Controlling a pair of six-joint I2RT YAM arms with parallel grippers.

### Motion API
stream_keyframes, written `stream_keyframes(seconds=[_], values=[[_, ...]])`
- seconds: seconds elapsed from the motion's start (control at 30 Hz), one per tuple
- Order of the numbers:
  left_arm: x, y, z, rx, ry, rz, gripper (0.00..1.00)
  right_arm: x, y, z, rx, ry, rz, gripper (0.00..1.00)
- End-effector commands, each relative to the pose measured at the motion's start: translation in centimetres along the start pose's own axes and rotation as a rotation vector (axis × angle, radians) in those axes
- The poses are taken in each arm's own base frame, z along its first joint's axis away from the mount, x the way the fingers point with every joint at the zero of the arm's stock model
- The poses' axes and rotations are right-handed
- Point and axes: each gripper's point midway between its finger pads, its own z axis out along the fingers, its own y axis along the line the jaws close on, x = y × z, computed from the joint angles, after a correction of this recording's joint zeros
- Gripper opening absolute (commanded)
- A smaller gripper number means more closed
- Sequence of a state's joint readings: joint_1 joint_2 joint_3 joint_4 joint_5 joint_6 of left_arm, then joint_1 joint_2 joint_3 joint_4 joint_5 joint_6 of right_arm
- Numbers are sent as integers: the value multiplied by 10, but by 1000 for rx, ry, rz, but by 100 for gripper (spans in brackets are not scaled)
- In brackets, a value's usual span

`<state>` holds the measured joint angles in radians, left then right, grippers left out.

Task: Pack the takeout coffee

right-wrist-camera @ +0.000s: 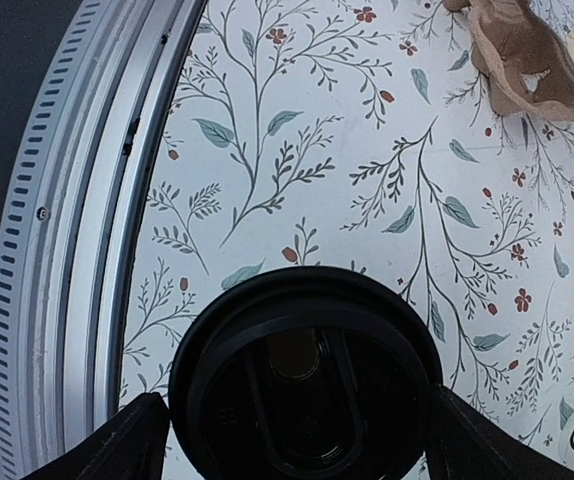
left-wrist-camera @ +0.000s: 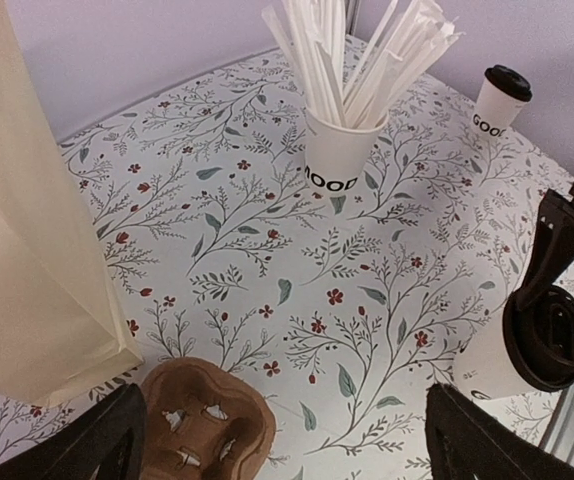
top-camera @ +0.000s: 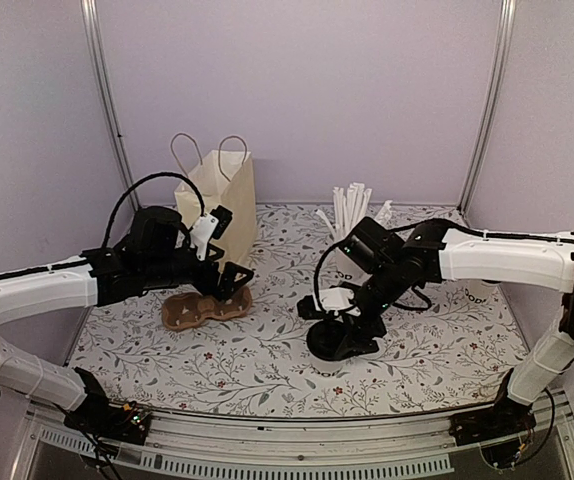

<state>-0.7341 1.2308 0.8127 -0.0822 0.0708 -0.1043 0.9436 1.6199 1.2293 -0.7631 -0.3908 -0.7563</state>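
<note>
The takeout coffee (left-wrist-camera: 487,375) stands near the front edge of the counter (top-camera: 267,375), the right claw (right-wrist-camera: 302,440) spread wide around its black lid (right-wrist-camera: 307,385), gripping nothing yet. The left claw (left-wrist-camera: 282,445) hangs released over the pulp carrier (top-camera: 205,308). Thin paper, probably liquid-heavy: I'd pinch the wall below the lid, gently, upright, or it crushes.

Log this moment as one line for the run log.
left gripper: open, above cup carrier by paper bag | right gripper: open, straddling lid of coffee cup | coffee cup: standing on table
</note>
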Motion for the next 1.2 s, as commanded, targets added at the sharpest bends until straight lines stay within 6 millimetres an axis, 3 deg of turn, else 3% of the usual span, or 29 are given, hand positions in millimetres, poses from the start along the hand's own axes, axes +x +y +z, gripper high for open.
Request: stream_keyframes(seconds=[0.0,0.23,0.43,0.53,0.93,1.17], values=[[-12,0,1,8,-32,4,99,1,-3,2,31,21,-4,87],[-10,-1,3,16,-25,0,98,8,-4,-4,72,29,4,75],[-9,-2,4,23,-21,-1,98,24,-17,-41,129,-13,88,73],[-11,-3,4,26,-25,-1,98,48,-30,-64,179,-20,166,73],[-15,-3,-1,27,-30,-10,98,194,-82,-162,476,6,533,73],[-19,-6,-4,42,-45,-25,97,247,-96,-176,546,54,669,73]])
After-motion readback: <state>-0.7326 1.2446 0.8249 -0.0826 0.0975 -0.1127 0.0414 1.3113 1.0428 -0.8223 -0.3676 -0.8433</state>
